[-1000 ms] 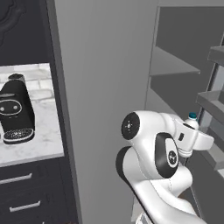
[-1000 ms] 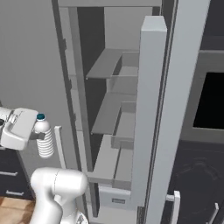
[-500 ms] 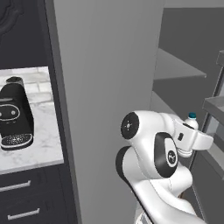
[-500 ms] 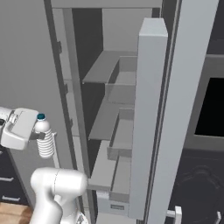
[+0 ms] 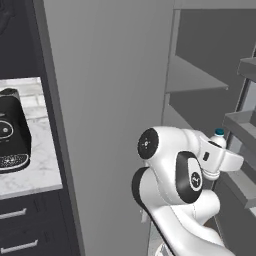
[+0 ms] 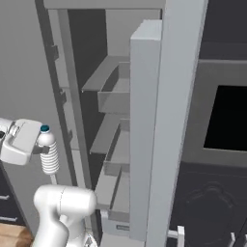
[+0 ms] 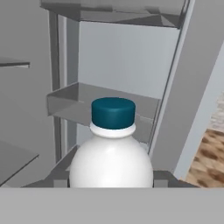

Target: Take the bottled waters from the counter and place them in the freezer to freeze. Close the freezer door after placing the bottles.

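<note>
A ribbed white bottled water (image 6: 48, 157) with a dark teal cap (image 5: 218, 132) hangs upright in my gripper (image 6: 41, 150), which is shut on its neck. Up close in the hand view, the bottle (image 7: 111, 151) stands before grey bins (image 7: 65, 103). The freezer (image 6: 103, 79) is open, and its grey shelves (image 5: 195, 80) lie ahead and to the right of the bottle. The freezer door (image 6: 182, 96) is swung out, seen edge-on, with bins on its inner side. The white marble counter (image 5: 35, 172) lies far left.
A black coffee machine (image 5: 11, 132) stands on the counter, with dark drawers (image 5: 25, 230) below. The freezer's grey side panel (image 5: 115, 100) rises between counter and arm. A dark built-in oven (image 6: 224, 116) is right of the door. Wooden floor (image 7: 210, 153) shows past the door.
The whole picture has shifted: the base has driven toward the freezer, so the counter slides left and the shelves loom nearer. The bottle stays in the gripper, held as before.
</note>
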Available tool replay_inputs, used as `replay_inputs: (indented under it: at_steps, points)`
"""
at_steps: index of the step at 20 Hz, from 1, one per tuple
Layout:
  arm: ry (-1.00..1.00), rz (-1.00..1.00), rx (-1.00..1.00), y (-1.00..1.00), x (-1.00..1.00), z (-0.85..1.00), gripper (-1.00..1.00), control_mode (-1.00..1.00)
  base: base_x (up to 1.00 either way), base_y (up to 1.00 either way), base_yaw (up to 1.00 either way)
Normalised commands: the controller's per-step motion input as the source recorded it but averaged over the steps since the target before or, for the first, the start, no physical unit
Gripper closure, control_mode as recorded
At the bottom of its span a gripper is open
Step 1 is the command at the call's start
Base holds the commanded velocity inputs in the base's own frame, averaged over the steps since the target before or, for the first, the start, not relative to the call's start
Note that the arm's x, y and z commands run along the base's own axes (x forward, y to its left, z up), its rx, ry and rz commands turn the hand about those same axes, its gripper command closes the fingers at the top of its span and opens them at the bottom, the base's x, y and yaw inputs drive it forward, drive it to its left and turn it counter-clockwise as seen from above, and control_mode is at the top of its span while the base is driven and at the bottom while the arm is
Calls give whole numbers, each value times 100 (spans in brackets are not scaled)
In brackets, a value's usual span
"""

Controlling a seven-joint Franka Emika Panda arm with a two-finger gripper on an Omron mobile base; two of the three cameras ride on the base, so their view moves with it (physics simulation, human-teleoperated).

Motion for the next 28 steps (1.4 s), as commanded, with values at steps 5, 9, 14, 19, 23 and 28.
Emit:
replay_inputs:
  at_steps: [5, 9, 14, 19, 23, 28]
  points:
    - [0, 0, 0, 0, 0, 0, 100, 100, 11, -41, 0]
    - [0, 0, 0, 0, 0, 0, 100, 100, 22, -21, 0]
    - [0, 0, 0, 0, 0, 0, 100, 100, 29, -23, 0]
    - [0, 0, 0, 0, 0, 0, 100, 100, 30, -35, 0]
    - [0, 0, 0, 0, 0, 0, 100, 100, 20, -18, 0]
    - [0, 0, 0, 0, 0, 0, 100, 100, 14, -2, 0]
